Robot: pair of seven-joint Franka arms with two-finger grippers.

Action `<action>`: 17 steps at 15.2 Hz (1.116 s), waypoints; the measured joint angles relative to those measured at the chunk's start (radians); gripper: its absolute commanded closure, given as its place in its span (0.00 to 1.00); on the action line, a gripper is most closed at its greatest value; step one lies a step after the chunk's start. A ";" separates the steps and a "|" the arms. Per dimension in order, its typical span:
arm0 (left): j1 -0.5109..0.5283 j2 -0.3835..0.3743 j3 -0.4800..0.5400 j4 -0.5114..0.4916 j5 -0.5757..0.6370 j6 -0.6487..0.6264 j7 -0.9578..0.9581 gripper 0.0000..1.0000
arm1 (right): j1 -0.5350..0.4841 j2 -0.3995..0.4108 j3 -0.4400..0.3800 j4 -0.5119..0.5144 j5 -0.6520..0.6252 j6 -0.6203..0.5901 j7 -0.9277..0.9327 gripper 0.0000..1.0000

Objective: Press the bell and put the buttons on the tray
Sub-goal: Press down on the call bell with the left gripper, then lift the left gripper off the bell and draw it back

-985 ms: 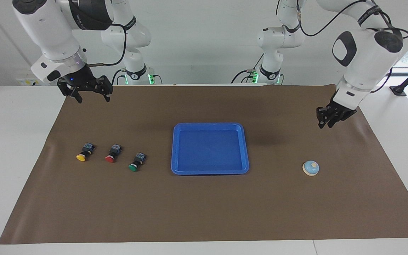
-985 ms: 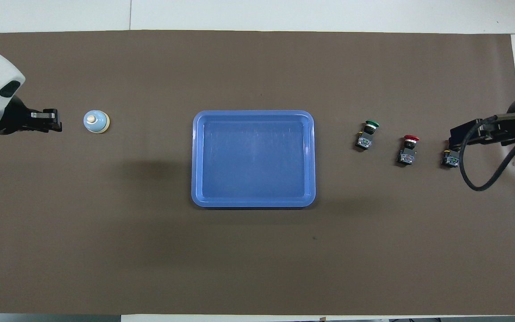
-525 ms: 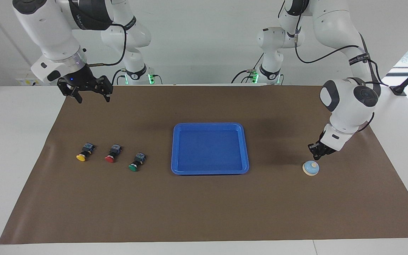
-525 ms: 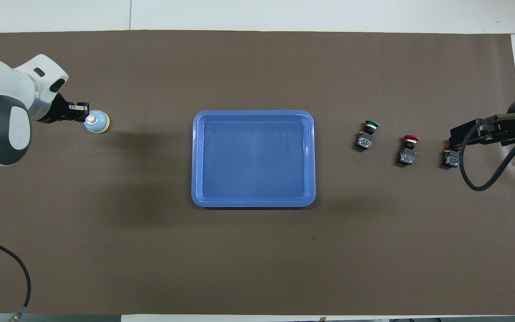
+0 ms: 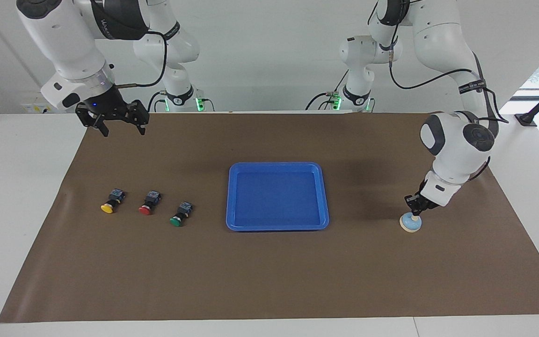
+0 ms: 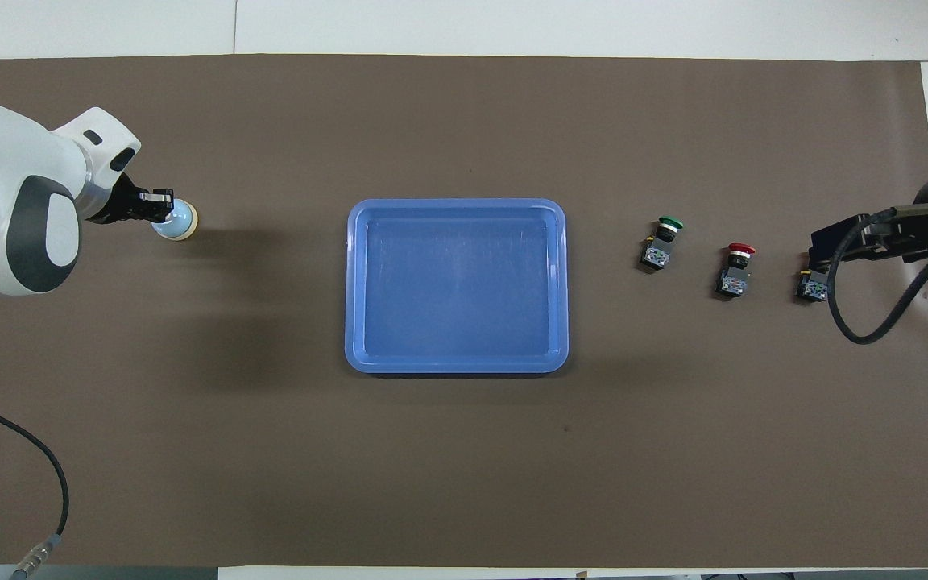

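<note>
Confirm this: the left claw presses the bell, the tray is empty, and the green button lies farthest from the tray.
Not quite. The facing view shows the yellow button farthest from the tray; the green button lies nearest it. The left claw does press the bell, and the tray is empty.

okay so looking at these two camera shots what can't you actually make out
- Bell knob: covered by the shut left gripper in both views, so contact is unconfirmed.
- Yellow button cap: overhead view, hidden under the open right gripper, which waits.
- Button body markings: too small, both views.

Probably a robotics lab: 2 arms (image 5: pixel 456 140), papered table (image 5: pixel 269 281).
</note>
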 measured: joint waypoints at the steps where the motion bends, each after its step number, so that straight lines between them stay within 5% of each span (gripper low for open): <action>1: 0.000 0.002 0.000 -0.004 0.000 0.008 0.000 1.00 | 0.000 0.000 0.000 0.000 0.000 0.000 0.000 0.00; 8: 0.001 0.013 0.004 -0.039 -0.001 0.098 0.000 1.00 | 0.000 0.000 0.000 0.000 0.000 0.000 0.000 0.00; 13: 0.001 0.008 0.008 0.008 -0.001 0.008 0.000 1.00 | 0.000 0.000 0.000 0.000 0.000 0.000 0.000 0.00; 17: 0.000 -0.085 0.006 0.146 -0.001 -0.265 0.000 0.02 | 0.000 0.000 0.000 0.000 0.000 0.000 0.000 0.00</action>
